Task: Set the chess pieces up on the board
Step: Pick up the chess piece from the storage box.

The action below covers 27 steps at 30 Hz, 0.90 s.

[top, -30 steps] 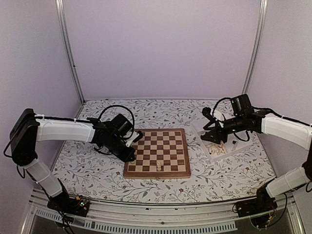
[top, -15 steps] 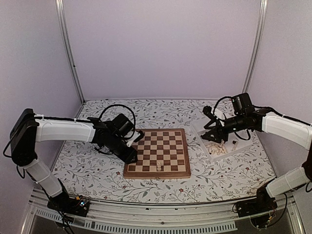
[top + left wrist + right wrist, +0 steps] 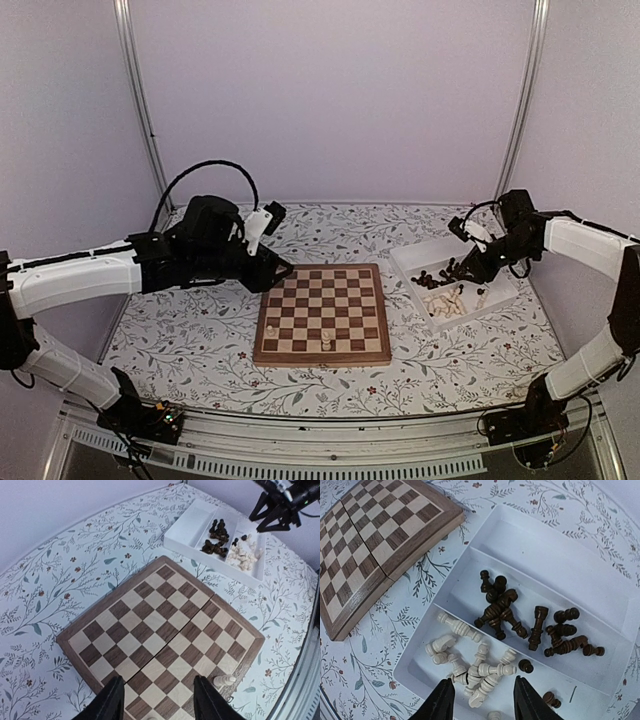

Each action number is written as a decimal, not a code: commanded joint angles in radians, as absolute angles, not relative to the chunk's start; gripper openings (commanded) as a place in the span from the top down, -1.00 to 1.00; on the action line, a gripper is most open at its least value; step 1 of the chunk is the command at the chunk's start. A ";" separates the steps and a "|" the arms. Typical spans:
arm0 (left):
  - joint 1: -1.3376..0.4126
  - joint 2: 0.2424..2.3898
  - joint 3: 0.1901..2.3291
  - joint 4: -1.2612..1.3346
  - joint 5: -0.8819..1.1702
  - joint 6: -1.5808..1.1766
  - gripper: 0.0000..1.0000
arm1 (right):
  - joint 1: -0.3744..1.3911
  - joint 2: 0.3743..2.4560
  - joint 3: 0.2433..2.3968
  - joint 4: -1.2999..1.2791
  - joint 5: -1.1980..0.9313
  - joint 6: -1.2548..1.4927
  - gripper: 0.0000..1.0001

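From above, the square wooden chessboard (image 3: 322, 300) with dark brown and cream checks lies mid-way across the floral-patterned counter (image 3: 190, 350). One small cream chessman (image 3: 326, 341) stands in its near row, and a second pale one (image 3: 270, 328) seems to stand by the left edge. The left gripper (image 3: 278, 272) hangs over the board's far left corner. To the right sits a white partitioned plastic tray (image 3: 420, 255), with the right gripper (image 3: 462, 270) above it.

At the left wrist, the left gripper (image 3: 159, 700) is spread with nothing between its fingers. The chessboard (image 3: 150, 625) lies below, and the cream chessman (image 3: 224, 681) stands just right of the fingers.

At the right wrist, the right gripper (image 3: 482, 700) is parted and empty over a heap of cream chessmen (image 3: 480, 667). Dark brown chessmen (image 3: 505, 610) crowd the middle compartment of the tray (image 3: 560, 545). A strip of counter separates the tray from the chessboard (image 3: 385, 535).
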<state>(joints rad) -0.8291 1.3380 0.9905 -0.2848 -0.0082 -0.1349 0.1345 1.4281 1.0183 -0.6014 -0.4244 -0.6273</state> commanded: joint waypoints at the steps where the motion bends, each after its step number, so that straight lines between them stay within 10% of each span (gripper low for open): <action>1: -0.854 1.338 0.939 -0.033 0.043 -0.144 0.02 | 0.137 1.489 0.998 -0.661 -0.373 -0.633 0.18; 27: -0.876 1.361 0.943 -0.075 0.011 -0.158 0.01 | 0.320 1.694 1.000 -0.621 -0.320 -0.669 0.31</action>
